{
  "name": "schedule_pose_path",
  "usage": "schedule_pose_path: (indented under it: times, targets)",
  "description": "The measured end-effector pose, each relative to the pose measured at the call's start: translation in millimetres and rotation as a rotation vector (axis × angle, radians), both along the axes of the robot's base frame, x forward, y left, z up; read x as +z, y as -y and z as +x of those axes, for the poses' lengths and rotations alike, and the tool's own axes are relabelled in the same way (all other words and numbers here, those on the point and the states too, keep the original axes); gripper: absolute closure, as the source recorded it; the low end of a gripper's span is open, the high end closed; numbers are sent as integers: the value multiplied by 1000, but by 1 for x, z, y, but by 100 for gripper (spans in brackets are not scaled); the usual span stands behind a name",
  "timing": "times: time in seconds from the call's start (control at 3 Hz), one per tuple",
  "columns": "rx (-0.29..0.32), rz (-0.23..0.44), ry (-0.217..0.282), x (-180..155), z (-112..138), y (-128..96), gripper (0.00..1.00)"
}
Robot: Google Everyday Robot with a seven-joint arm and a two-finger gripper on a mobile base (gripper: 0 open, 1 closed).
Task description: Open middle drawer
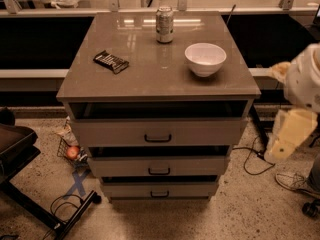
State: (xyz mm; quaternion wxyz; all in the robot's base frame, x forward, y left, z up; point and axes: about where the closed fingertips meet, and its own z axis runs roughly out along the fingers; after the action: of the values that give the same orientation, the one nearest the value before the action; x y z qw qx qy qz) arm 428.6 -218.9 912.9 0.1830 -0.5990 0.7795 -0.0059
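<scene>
The middle drawer point(200, 165) is the second of three in the grey-beige cabinet point(150, 79), with a small dark bar handle point(159, 171) at its centre. A dark gap shows above its front. The top drawer point(210, 132) is above it and the lowest drawer point(195, 189) is below it. My gripper point(289, 136), a cream and white shape, is at the right edge of the camera view. It is beside the cabinet's right side and higher than its top, clear of the cabinet and of the handle.
On the cabinet top stand a drink can point(164, 24), a white bowl point(205, 58) and a dark snack bar point(111, 61). Cables point(250, 156) and a shoe point(295, 181) lie on the floor at right. A black chair base point(30, 199) and a small basket with an apple point(73, 152) are at left.
</scene>
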Motion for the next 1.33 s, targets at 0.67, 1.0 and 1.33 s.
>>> schedule_pose_path:
  times: [0.67,1.0,1.33]
  targets:
    - [20,101,49,-106,-2,13,0]
    - [50,124,93,-145,8,11,0]
    - [50,124,93,-145,8,11,0]
